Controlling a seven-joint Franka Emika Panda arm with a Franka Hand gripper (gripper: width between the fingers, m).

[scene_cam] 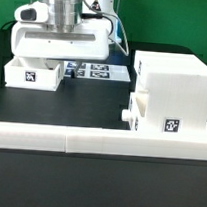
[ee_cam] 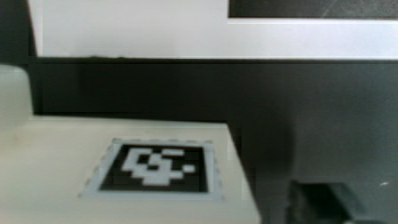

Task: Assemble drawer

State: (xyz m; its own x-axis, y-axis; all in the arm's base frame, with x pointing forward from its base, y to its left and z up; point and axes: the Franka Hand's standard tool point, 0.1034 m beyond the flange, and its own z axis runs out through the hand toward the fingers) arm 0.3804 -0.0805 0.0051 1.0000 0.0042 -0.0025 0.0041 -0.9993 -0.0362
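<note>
The big white housing (scene_cam: 171, 81) stands at the exterior view's right. One tagged tray (scene_cam: 161, 118) sits partly pushed into its front, round knob (scene_cam: 124, 111) sticking out. The second tray (scene_cam: 33, 75) lies apart at the left, its tag facing front. My gripper (scene_cam: 57, 58) is down low at this left tray's right wall, a dark fingertip showing beside it. The wrist view shows a white tagged surface of that tray (ee_cam: 164, 165) close below and one dark finger (ee_cam: 347, 200) at the edge. The jaws are more than half open; I cannot make out whether they are moving.
A long low white rail (scene_cam: 99, 141) runs across the front of the black table. The marker board (scene_cam: 94, 71) lies behind the left tray. A white band (ee_cam: 196, 25) crosses the far side of the wrist view.
</note>
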